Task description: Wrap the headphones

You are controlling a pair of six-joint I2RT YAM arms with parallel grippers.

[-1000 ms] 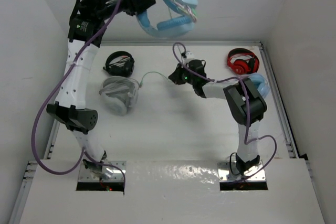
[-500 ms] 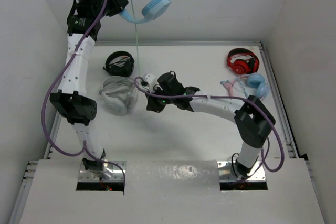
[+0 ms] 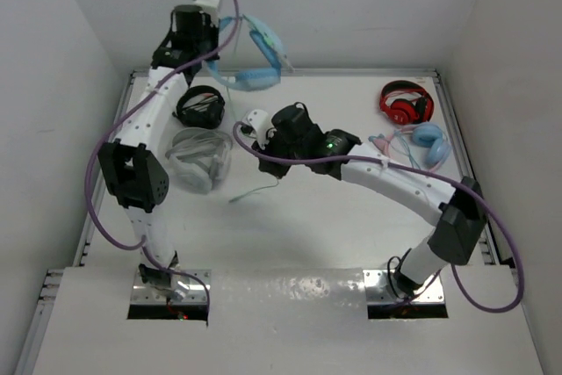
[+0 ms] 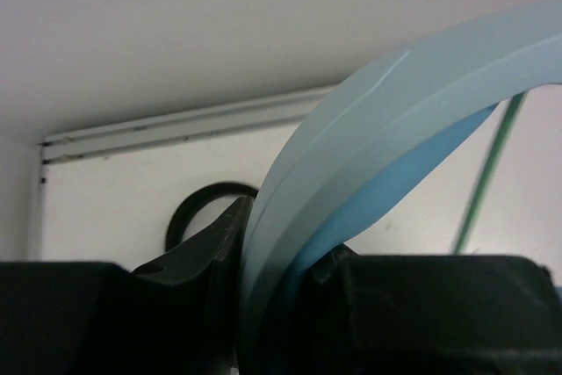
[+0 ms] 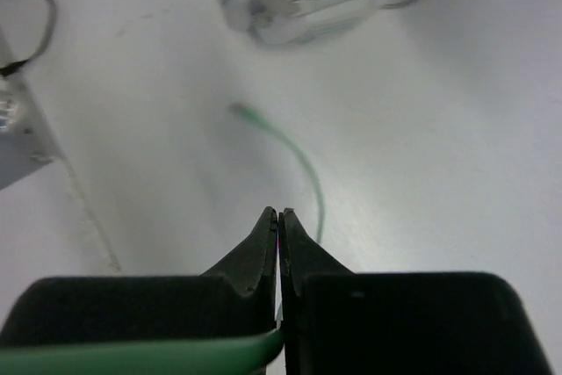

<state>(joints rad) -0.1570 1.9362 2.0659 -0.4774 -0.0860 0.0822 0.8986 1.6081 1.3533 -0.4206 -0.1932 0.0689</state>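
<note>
Blue headphones (image 3: 263, 50), four other pairs (image 3: 200, 158)

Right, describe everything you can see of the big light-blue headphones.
The headphones are light blue, plastic-looking, with darker blue padding under the wide headband. They hang in the air near the back wall, the left gripper shut on the headband. Their thin pale-green cable runs to the right gripper, shut on it; its free end dangles in the air.

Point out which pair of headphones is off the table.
The light-blue headphones, clamped by the headband in the left gripper and held up at the back. The black pair, grey-white pair, red pair and pink-banded pair lie on the table.
</note>
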